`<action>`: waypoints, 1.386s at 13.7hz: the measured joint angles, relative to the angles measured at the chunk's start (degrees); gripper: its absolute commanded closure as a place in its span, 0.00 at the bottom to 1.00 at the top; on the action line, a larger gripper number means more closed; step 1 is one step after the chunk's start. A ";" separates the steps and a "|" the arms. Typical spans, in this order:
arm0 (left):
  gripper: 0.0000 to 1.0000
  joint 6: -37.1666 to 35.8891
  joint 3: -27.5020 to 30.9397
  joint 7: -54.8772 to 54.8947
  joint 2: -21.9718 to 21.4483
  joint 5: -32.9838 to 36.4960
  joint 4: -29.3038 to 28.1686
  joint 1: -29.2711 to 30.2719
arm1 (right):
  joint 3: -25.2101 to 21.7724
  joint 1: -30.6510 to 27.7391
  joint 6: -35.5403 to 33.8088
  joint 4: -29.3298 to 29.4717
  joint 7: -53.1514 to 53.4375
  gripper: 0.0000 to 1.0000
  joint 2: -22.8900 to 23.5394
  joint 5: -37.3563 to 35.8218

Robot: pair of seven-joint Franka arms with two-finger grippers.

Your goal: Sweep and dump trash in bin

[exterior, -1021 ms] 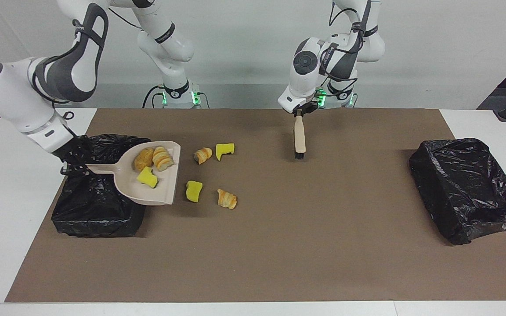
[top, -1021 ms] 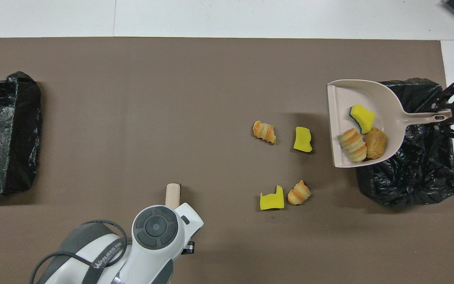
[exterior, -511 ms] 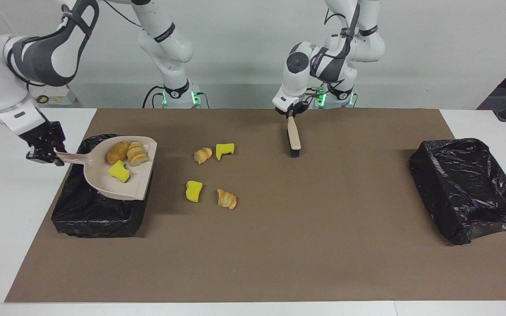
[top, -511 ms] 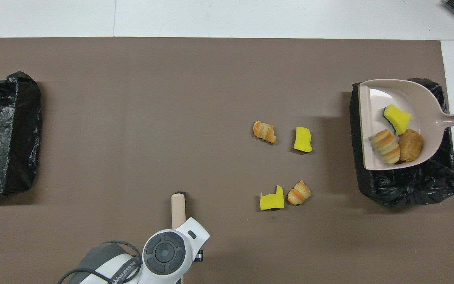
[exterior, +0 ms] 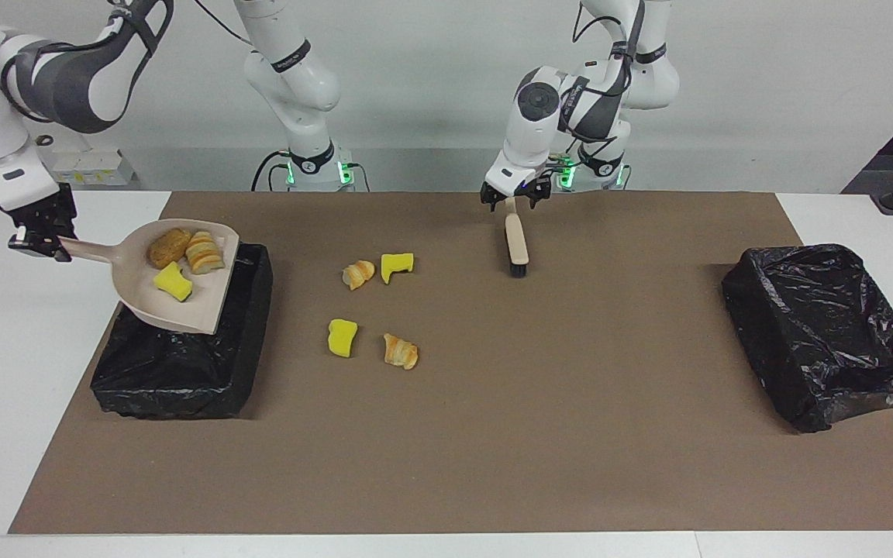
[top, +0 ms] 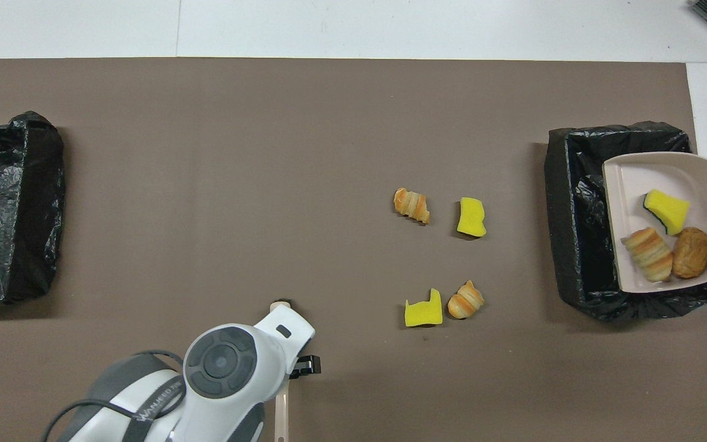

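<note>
brush: the left gripper has just let go, its fingers now apart above the handle end. The brush lies flat on the mat, so we reckon sweeping is paused for this round.
dustpan: the right gripper is clamped on the handle and has carried the dustpan from beside the trash to over the bin at the right arm's end.
load: 3 bits ride in the pan, a sponge chunk, a striped croissant and a brown roll.
meaning: looks to us like only the tip-out is left for these 3.
still out: 4 bits sit on the mat between bin and brush, so we think another sweep is needed.
other stuff: a 2nd bin sits at the left arm's end.
in the way: nothing between pan and bin.
</note>
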 measured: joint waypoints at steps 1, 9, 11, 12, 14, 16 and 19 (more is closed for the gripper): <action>0.00 -0.37 3.40 1.54 0.17 0.03 1.40 0.31 | 0.15 0.20 1.69 -1.04 1.52 1.00 -0.13 -3.71; 0.00 -2.10 25.75 21.01 10.37 11.08 17.75 0.38 | 0.84 11.07 6.18 -10.95 23.79 1.00 -3.92 -26.42; 0.00 -2.09 30.77 28.19 12.87 12.64 22.16 -0.04 | 0.83 13.12 3.72 -11.03 26.61 1.00 -4.04 -30.49; 0.00 -2.10 32.68 31.69 13.92 13.70 24.72 0.48 | 0.85 13.90 2.15 -11.01 27.56 1.00 -4.22 -32.34; 0.00 -2.18 33.91 37.51 15.09 14.32 28.99 3.32 | 0.90 14.77 0.05 -10.72 28.65 1.00 -4.71 -35.55; 0.00 -4.42 34.16 39.57 15.17 15.04 32.14 4.64 | 0.93 16.35 -2.04 -9.73 28.65 1.00 -4.82 -38.23; 0.00 -12.91 33.89 37.67 15.01 15.37 38.19 4.64 | 1.03 20.24 -5.34 -8.91 29.00 1.00 -4.91 -43.17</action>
